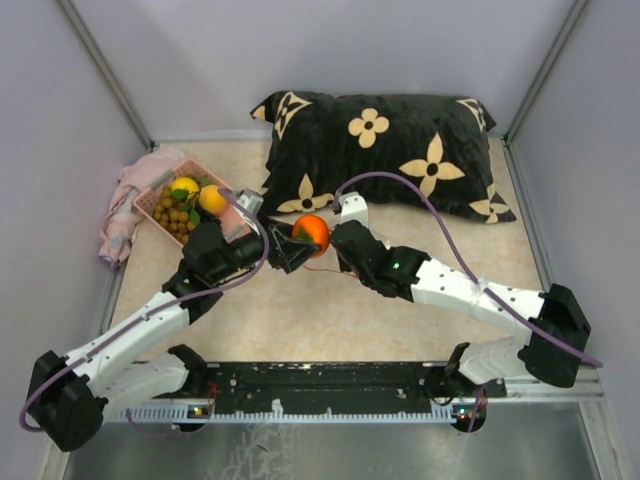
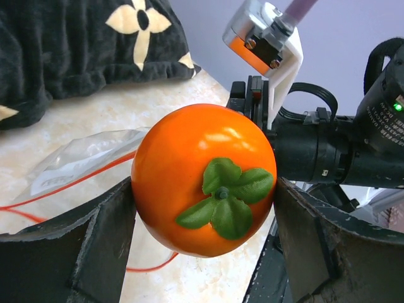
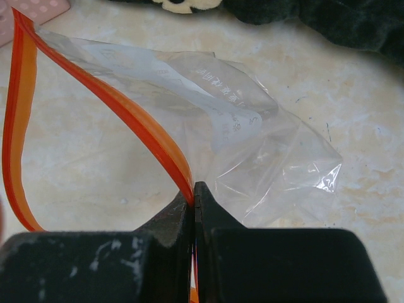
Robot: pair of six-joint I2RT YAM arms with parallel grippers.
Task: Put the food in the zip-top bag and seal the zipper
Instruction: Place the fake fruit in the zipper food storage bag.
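Note:
My left gripper (image 1: 297, 243) is shut on an orange toy fruit (image 1: 311, 232) with a green leafy cap (image 2: 224, 196), held above the table beside the bag. My right gripper (image 3: 194, 194) is shut on the red-orange zipper strip (image 3: 136, 117) of the clear zip-top bag (image 3: 252, 151), holding one side of its mouth up. The bag's mouth gapes open, its strip looping to the left (image 3: 16, 126). The bag also shows behind the fruit in the left wrist view (image 2: 76, 158). More food, a yellow ball (image 1: 184, 185), an orange ball (image 1: 212, 199) and tan-brown balls (image 1: 176, 215), lies in the pink basket (image 1: 152, 196).
A black pillow with tan flower shapes (image 1: 385, 150) lies across the back of the table. A pink cloth (image 1: 125, 210) lies left of the basket. Grey walls close in the left, back and right. The two arms meet at the table's middle.

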